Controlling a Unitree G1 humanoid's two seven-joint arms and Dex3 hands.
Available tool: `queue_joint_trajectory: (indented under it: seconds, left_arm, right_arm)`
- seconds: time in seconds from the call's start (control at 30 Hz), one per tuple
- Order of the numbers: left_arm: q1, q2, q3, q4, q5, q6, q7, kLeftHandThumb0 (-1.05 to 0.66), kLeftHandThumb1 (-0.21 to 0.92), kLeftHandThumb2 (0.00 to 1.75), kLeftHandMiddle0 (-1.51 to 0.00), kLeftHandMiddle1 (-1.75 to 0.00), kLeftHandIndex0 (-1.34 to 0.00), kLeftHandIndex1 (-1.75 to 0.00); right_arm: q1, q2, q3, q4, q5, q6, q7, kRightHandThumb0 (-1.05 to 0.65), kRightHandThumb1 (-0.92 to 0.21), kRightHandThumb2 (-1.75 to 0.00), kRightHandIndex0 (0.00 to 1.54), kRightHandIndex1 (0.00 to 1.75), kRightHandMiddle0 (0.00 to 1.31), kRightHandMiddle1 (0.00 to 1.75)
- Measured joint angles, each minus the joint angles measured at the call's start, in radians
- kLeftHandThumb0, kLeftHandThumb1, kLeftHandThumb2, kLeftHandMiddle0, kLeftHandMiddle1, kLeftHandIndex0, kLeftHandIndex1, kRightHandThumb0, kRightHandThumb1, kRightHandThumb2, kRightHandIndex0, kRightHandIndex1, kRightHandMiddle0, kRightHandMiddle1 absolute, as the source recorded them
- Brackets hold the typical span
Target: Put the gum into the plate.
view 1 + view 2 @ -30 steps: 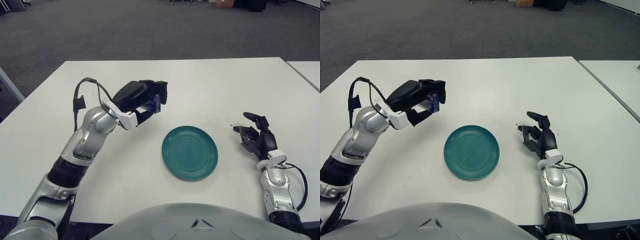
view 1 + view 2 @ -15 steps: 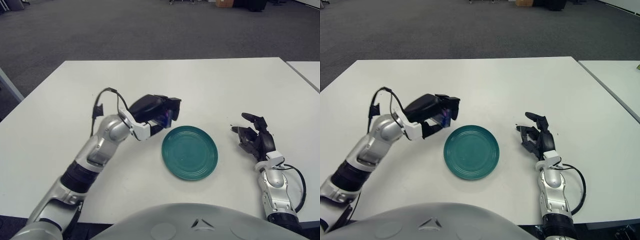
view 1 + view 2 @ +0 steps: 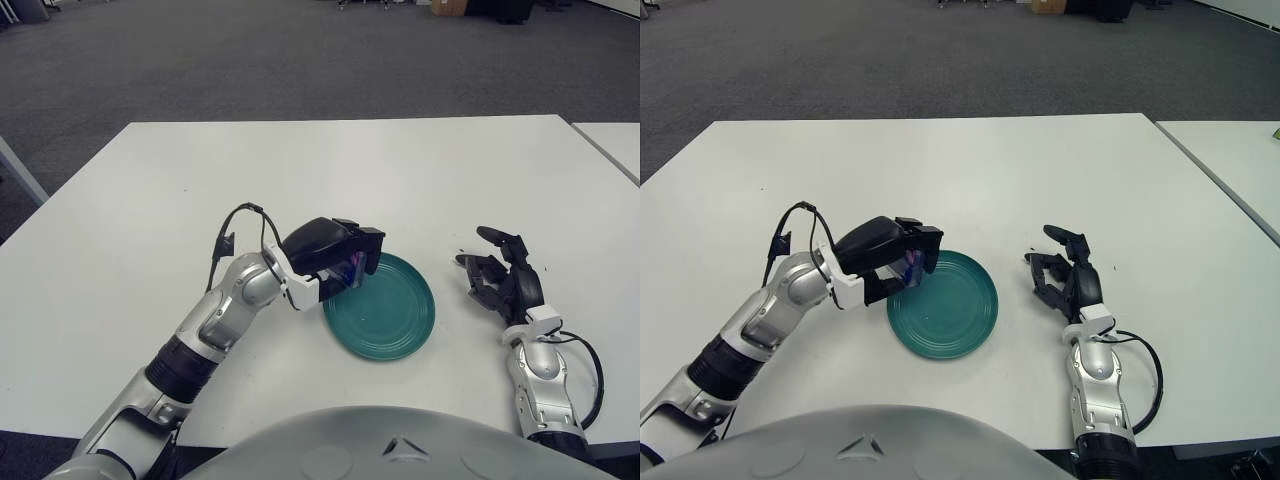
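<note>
Left hand (image 3: 345,262) clamped on gum (image 3: 354,268), over plate (image 3: 395,320) left rim.

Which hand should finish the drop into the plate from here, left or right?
Left. The left hand already grips the gum and shows over the far-left rim of the plate. The right hand holds nothing, fingers relaxed, and shows to the plate's right.

A plate (image 3: 390,310) sits on the table (image 3: 400,170) near its front edge. The left hand (image 3: 335,255), holding the gum (image 3: 355,268), is over the plate's left rim. The right hand (image 3: 505,285) is to the plate's right, apart from it.
</note>
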Motion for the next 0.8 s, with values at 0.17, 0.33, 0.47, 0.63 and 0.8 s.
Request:
queue_joint_trajectory:
  seconds: [0.17, 0.33, 0.47, 0.63, 0.8]
  left_arm:
    - [-0.008, -0.017, -0.023, 0.02, 0.04, -0.015, 0.002, 0.0, 0.06, 1.59, -0.83, -1.66, -0.59, -1.75]
    - [-0.016, -0.027, -0.036, 0.03, 0.073, -0.034, 0.006, 0.0, 0.02, 1.63, -0.85, -1.67, -0.62, -1.75]
    - [-0.016, -0.026, -0.04, 0.037, 0.089, -0.037, 0.006, -0.01, 0.13, 1.52, -0.67, -1.73, -0.6, -1.73]
    - [-0.016, -0.019, -0.044, 0.04, 0.089, -0.039, -0.003, -0.63, 0.62, 0.66, -0.56, -1.74, -0.18, -1.74]
    - [-0.016, -0.015, -0.058, 0.067, 0.089, -0.066, -0.01, -0.98, 0.87, 0.25, -0.11, -1.26, -0.03, -1.09]
  right_arm:
    - [0.0, 0.01, 0.008, -0.008, -0.008, 0.006, -0.01, -0.37, -0.64, -0.9, 0.58, 0.86, 0.04, 1.02]
    - [0.0, 0.015, 0.016, -0.015, -0.01, 0.012, -0.011, -0.38, -0.64, -0.9, 0.57, 0.87, 0.05, 1.01]
    - [0.0, 0.019, 0.019, -0.016, -0.01, 0.013, -0.01, -0.39, -0.64, -0.89, 0.54, 0.85, 0.05, 1.01]
    - [0.0, 0.023, 0.022, -0.016, -0.009, 0.012, -0.006, -0.42, -0.69, -0.86, 0.52, 0.77, 0.06, 1.01]
    - [-0.002, 0.025, 0.025, -0.016, -0.01, 0.012, -0.006, -0.45, -0.76, -0.79, 0.5, 0.68, 0.05, 0.99]
